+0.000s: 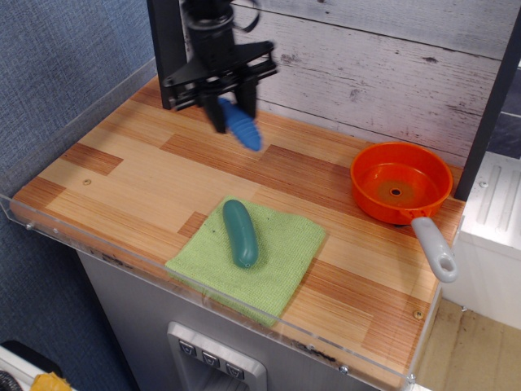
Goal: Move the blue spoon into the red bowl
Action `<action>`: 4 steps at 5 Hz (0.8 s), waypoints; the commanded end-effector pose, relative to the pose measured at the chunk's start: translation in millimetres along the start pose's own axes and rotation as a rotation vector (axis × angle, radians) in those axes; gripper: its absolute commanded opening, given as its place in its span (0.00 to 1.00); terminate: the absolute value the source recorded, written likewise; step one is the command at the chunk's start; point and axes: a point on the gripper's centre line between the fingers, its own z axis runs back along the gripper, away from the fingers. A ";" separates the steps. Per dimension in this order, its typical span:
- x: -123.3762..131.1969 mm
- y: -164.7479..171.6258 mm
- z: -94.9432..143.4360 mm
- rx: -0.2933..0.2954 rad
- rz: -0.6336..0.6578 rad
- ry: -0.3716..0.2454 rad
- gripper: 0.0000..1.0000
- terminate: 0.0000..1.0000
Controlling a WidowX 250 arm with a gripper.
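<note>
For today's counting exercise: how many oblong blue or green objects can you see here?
2. The blue spoon hangs in the gripper above the table's far side; the teal oblong lies on the green cloth near the front.
</note>
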 end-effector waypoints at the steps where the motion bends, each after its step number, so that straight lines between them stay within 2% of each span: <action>1: -66.8 -28.2 38.3 -0.099 -0.201 0.020 0.00 0.00; 2: -108.0 -48.2 43.4 -0.130 -0.341 0.065 0.00 0.00; 3: -136.4 -63.4 35.3 -0.135 -0.430 0.108 0.00 0.00; 4: -144.6 -72.4 23.2 -0.132 -0.435 0.172 0.00 0.00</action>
